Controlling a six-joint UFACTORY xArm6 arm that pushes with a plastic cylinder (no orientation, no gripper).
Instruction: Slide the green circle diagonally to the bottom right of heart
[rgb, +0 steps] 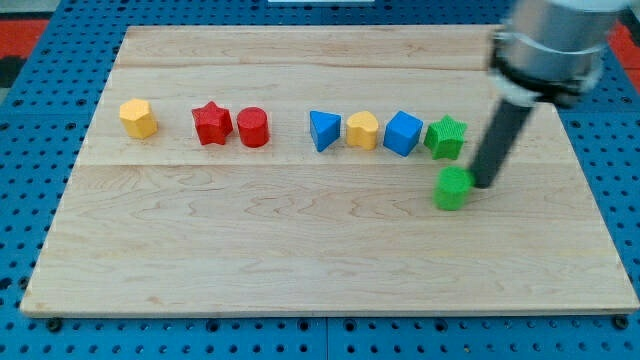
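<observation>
One green circle (453, 187) beside my tip (484, 184)

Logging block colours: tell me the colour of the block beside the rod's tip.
Green. My tip sits at the right of the green circle, clearest in the camera view.

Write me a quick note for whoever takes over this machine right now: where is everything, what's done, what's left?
No pincer here: my tip rests on the board just to the view's right of the green circle, close against it.
The green circle lies below the green star, at the right end of the row.
The yellow heart sits in that row between the blue triangle and the blue cube.
Done: the circle is already out of the row, lower right of the heart.
Left: probably a small nudge toward the view's left to bring it nearer the heart's diagonal.
</observation>
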